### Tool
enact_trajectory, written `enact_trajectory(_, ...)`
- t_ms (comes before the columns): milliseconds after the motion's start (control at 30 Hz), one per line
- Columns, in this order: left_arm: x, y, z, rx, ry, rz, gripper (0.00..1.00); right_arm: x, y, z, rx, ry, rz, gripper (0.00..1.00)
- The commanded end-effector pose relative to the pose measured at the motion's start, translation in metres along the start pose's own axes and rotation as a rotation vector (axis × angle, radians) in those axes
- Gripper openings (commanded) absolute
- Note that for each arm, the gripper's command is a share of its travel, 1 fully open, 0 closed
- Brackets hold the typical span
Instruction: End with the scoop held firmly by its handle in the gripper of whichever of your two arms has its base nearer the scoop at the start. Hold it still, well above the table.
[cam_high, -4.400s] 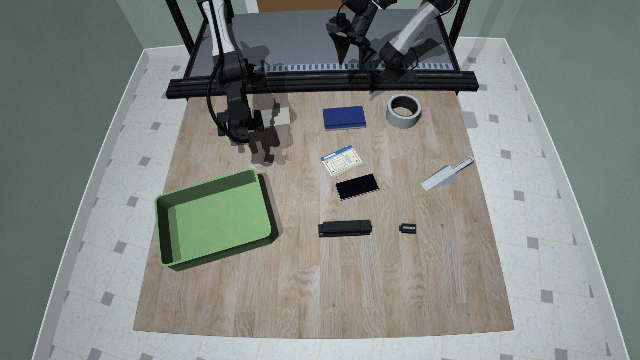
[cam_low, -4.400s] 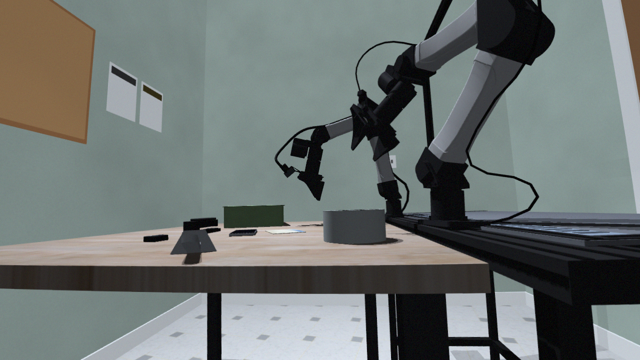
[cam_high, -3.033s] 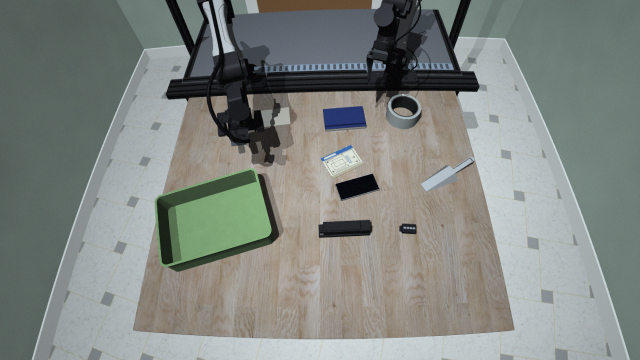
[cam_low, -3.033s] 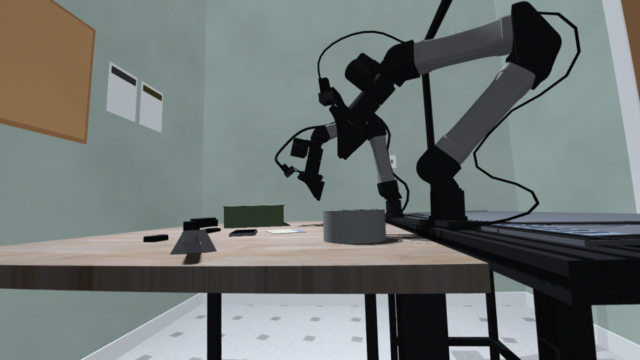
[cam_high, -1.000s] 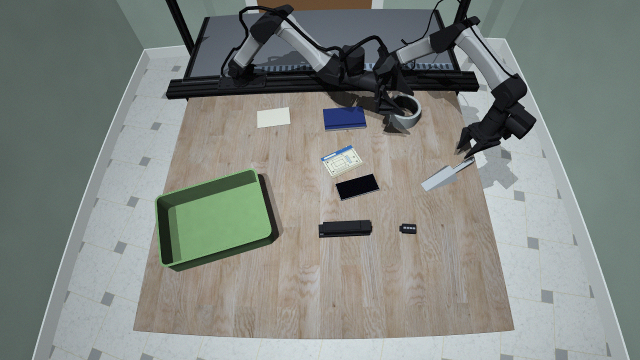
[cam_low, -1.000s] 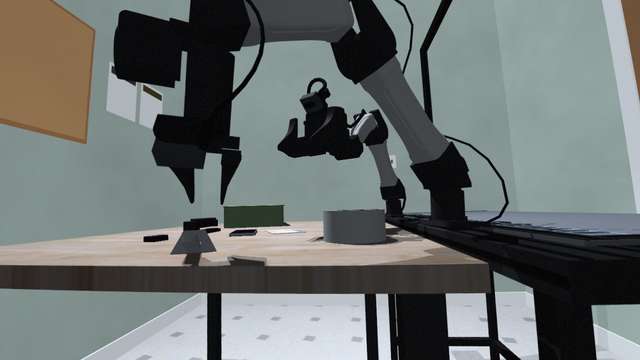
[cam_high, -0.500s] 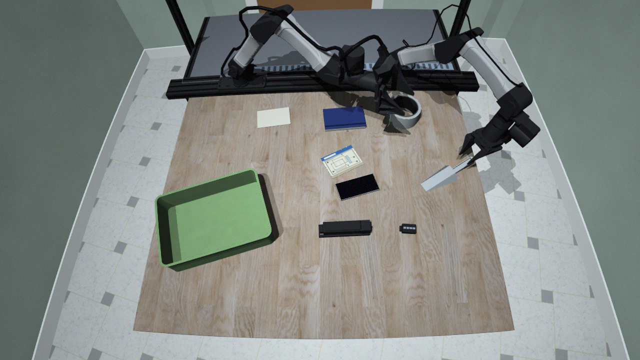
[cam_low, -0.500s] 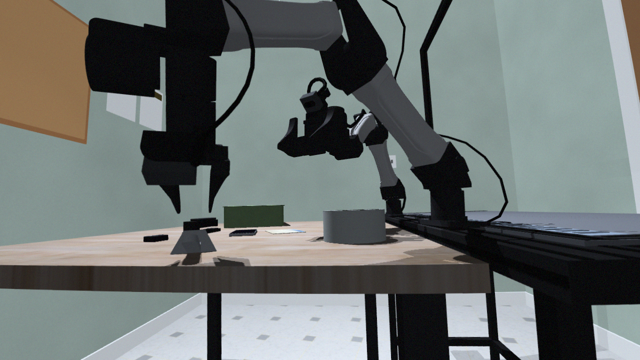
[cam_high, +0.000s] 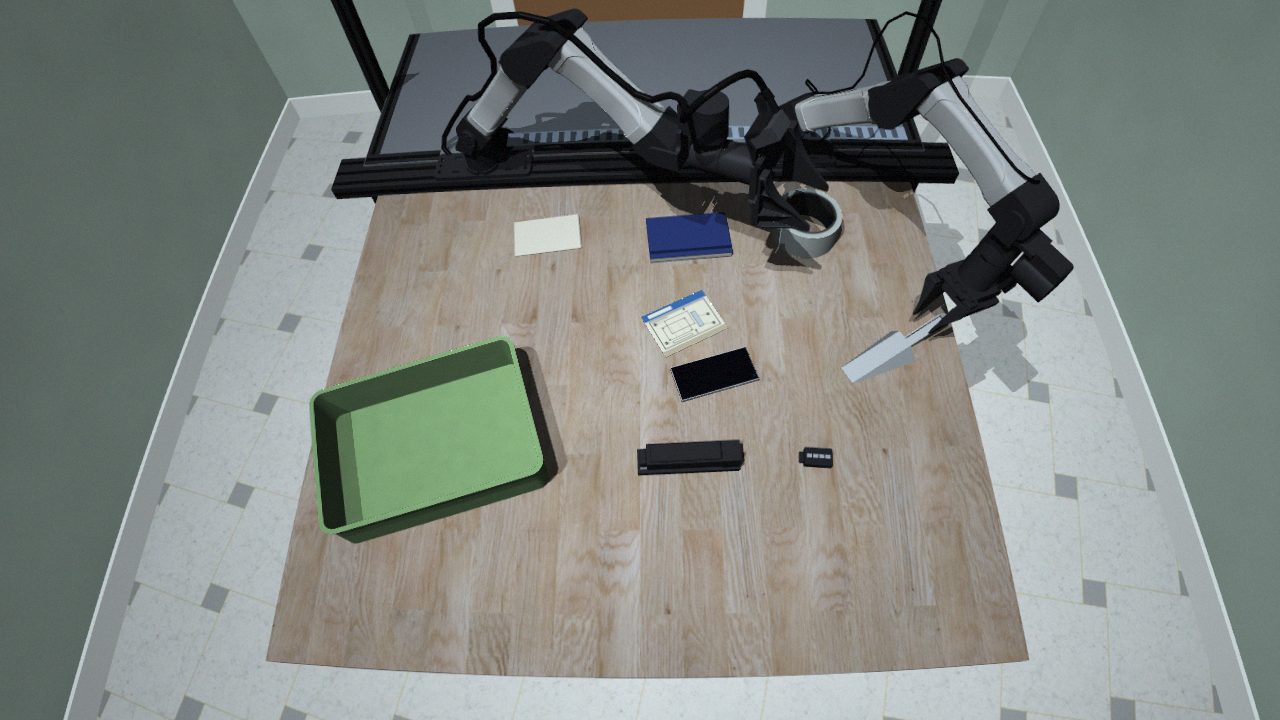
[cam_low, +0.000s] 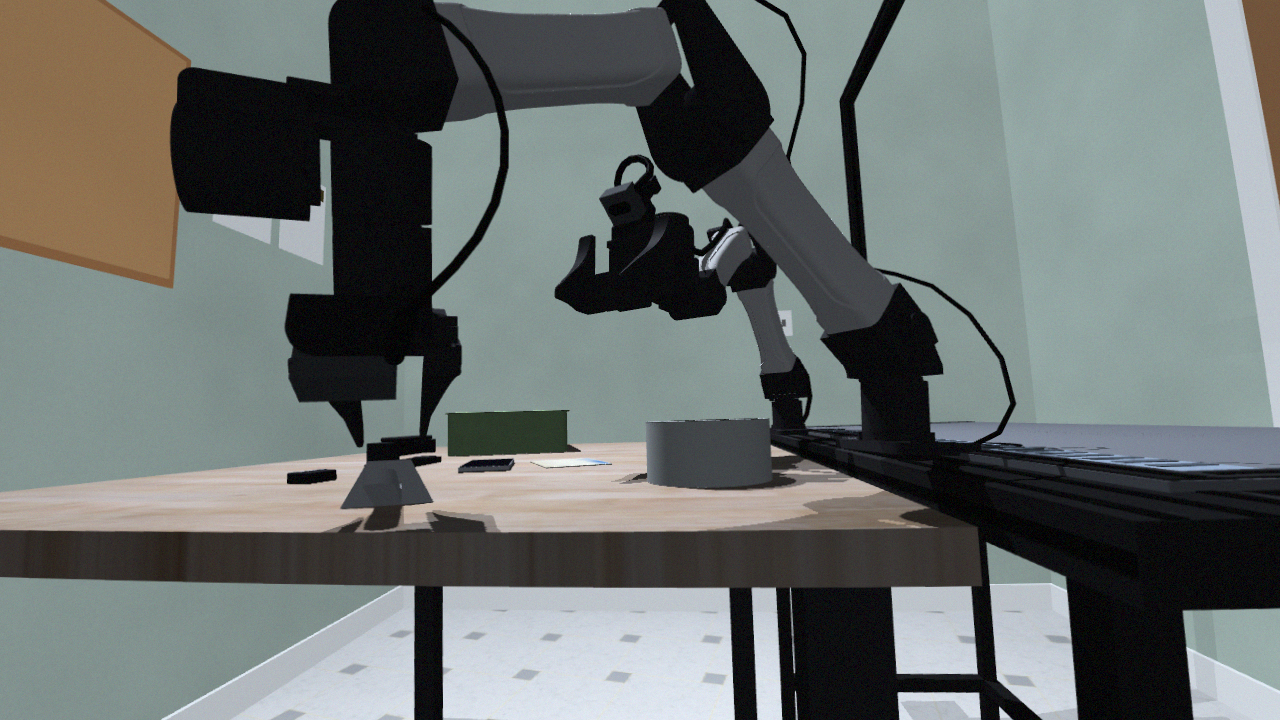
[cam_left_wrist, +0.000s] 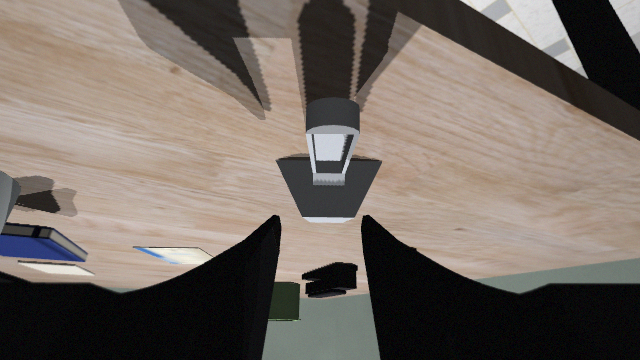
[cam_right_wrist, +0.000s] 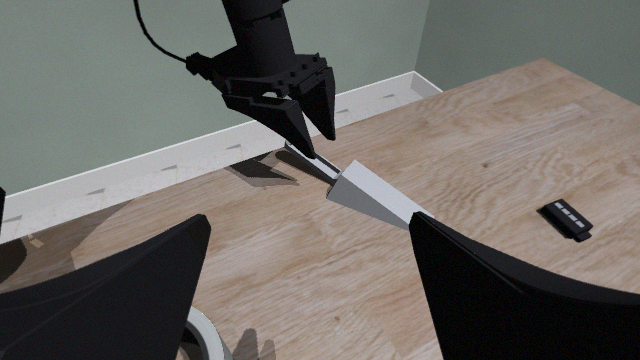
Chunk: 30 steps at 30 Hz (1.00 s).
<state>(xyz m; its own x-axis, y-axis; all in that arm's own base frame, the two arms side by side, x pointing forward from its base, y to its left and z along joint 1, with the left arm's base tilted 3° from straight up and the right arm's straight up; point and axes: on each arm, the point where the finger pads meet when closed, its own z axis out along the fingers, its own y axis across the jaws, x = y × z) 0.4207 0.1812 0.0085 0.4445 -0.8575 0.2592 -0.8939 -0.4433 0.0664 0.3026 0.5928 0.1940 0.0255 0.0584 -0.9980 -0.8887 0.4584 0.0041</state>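
The grey scoop (cam_high: 878, 356) (cam_low: 386, 485) (cam_left_wrist: 327, 200) (cam_right_wrist: 382, 190) lies on the table with its handle (cam_high: 923, 332) (cam_left_wrist: 332, 117) toward the table's side edge. My left gripper (cam_high: 926, 325) (cam_low: 392, 439) (cam_left_wrist: 321, 220) (cam_right_wrist: 321, 149) is partly open and empty, pointing down at the handle. In the exterior view its fingertips stand low, one to each side of the handle and slightly above it. Whether they touch it cannot be told. My right gripper (cam_high: 810, 204) (cam_low: 572, 265) (cam_right_wrist: 309, 218) is wide open and empty, in the air near the tape roll.
The grey tape roll (cam_high: 825, 238) (cam_low: 707, 454) (cam_right_wrist: 212, 337) stands between the two grippers' areas. A blue book (cam_high: 689, 236), a patterned card box (cam_high: 684, 324), a phone (cam_high: 715, 374), a stapler (cam_high: 690, 457) and a small black device (cam_high: 816, 457) lie inward. A green bin (cam_high: 438, 438) stands opposite.
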Motion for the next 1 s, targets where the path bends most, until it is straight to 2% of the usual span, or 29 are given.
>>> enact_trajectory(0, 0.002, -0.005, 0.02, -0.005, 0.01, -0.005, 0.45, -0.015, -0.001, 0.002, 0.0, -0.034, -0.004, 1.0)
enact_trajectory(667, 0.003, -0.005, 0.043, -0.006, 0.01, -0.005, 0.43, -0.015, -0.001, 0.002, 0.0, -0.034, -0.004, 1.0)
enact_trajectory(967, 0.003, -0.005, 0.057, -0.006, 0.01, -0.005, 0.3, -0.015, -0.001, 0.002, 0.0, -0.034, -0.004, 1.0)
